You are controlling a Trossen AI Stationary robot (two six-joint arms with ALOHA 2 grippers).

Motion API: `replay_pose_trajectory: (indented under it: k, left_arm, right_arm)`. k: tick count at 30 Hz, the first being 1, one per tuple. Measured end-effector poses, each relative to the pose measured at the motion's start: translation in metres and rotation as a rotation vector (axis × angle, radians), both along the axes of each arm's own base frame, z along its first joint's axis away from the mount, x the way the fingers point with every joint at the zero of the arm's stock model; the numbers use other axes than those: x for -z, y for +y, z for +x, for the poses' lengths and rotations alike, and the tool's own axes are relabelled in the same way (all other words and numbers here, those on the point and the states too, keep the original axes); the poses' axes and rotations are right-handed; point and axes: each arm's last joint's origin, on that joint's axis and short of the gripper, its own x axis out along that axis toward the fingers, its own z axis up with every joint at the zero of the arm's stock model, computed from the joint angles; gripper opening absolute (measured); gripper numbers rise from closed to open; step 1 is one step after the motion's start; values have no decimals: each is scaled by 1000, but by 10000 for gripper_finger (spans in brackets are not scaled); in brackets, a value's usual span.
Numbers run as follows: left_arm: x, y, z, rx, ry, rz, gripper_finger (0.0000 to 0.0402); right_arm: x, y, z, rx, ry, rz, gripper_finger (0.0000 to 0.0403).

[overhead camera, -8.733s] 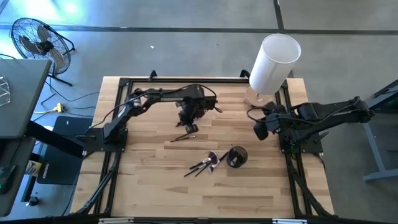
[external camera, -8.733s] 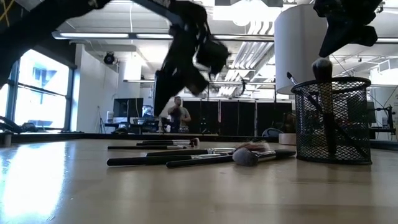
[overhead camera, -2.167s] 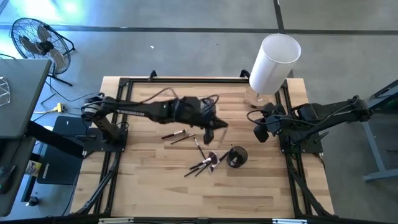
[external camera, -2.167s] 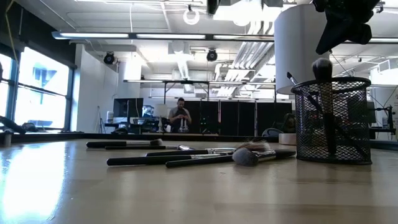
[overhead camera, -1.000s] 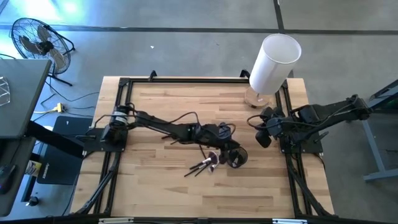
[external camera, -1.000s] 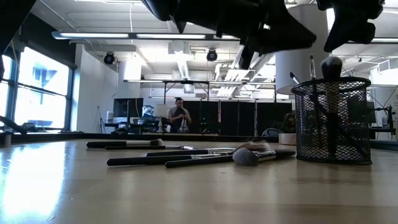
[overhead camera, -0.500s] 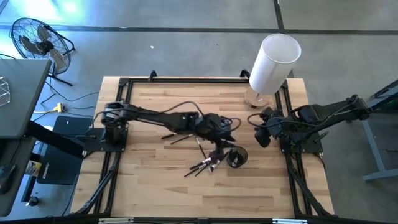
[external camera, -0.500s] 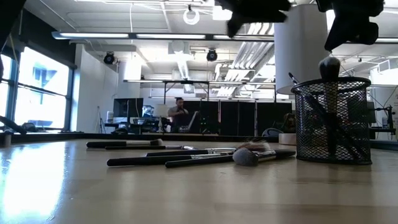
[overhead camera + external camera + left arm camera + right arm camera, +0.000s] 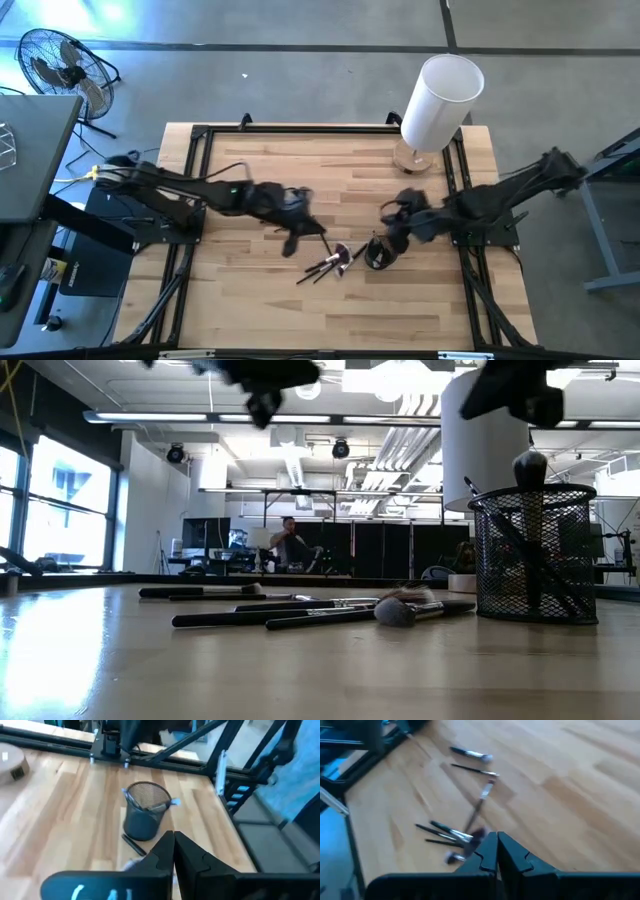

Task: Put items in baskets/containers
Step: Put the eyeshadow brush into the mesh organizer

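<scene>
Cup [image 9: 144, 816]: black mesh, round, upright, brushes [image 9: 300, 612] inside and beside; both grippers' jaws together, empty.

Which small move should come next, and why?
Probably the right hand, shut and empty, should open and lower onto a loose brush. Several brushes lie on the table beside the black cup; the right hand hangs near that cup.

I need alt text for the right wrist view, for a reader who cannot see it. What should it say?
Makeup brushes lie scattered on a wooden table: two apart farther off, one alone in the middle, and a small cluster nearer the camera. The right gripper, its dark fingers closed together and holding nothing, points toward them.
</scene>
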Motion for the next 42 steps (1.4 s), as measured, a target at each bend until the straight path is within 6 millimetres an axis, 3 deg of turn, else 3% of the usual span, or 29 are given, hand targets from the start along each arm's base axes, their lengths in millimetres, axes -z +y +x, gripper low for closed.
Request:
replay_pose_trajectory:
  k: [5, 10, 16, 21, 27, 32, 42]
  left_arm:
    - [15, 0, -45, -11, -24, -116, 3]
    - [17, -6, -71, 30, -43, -129, 2]
    - [18, -10, -84, 62, 15, -102, 2]
    - [23, -10, -86, 87, 78, -99, 2]
    - [27, -11, -89, 134, 125, -95, 2]
    - [27, -11, -92, 156, 142, -97, 2]
    - [31, -11, -94, 172, 188, -95, 2]
  right_arm:
    - [4, 19, 51, -10, 56, -36, 0]
    - [-7, 27, 110, -30, 142, -65, 0]
    - [1, 22, 169, 77, 291, 11, 0]
    - [24, 9, 203, 246, 437, 152, 0]
    - [56, -9, 233, 263, 480, 102, 0]
    - [81, -33, 247, 268, 501, 76, 6]
    - [110, -60, 259, 196, 554, 110, 76]
